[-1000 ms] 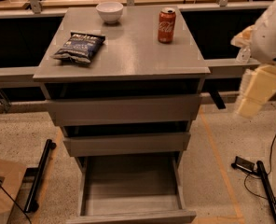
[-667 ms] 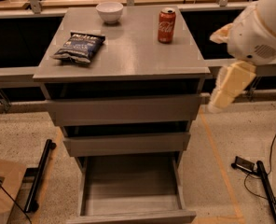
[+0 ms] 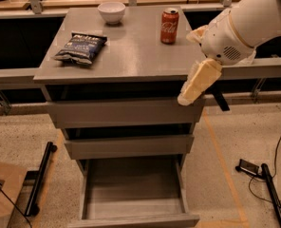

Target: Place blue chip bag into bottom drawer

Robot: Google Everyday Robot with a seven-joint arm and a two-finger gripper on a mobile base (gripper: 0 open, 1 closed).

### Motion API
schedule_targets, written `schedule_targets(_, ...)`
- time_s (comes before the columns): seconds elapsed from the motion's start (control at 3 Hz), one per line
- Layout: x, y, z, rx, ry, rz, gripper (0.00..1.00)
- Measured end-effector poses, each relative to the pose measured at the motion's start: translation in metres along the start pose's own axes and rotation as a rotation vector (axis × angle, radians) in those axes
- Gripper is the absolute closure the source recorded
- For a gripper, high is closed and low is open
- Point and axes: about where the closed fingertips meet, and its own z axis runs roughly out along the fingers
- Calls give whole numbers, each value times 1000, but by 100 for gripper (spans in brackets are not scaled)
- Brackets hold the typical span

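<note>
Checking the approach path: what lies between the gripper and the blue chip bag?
Camera view: only bare cabinet top. The gripper hangs at its front right edge, the blue chip bag lies at left, the soda can farther back.

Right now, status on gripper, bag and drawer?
Gripper at cabinet's right front edge. Bag on top, left, untouched. Bottom drawer open. Can, bowl at back, not blocking.

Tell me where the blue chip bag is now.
The blue chip bag lies on the left side of the cabinet top, in front of the white bowl; the gripper hangs off its right front corner, apart from the bag.
</note>
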Motion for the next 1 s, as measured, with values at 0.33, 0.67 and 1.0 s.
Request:
schedule_targets(0.33,7,5,2,-4,-15,39,0)
schedule_targets(0.67,-13,-12,35,7,-131,50,0)
schedule_targets(1.0,-49,-59,84,51,-286,64,0)
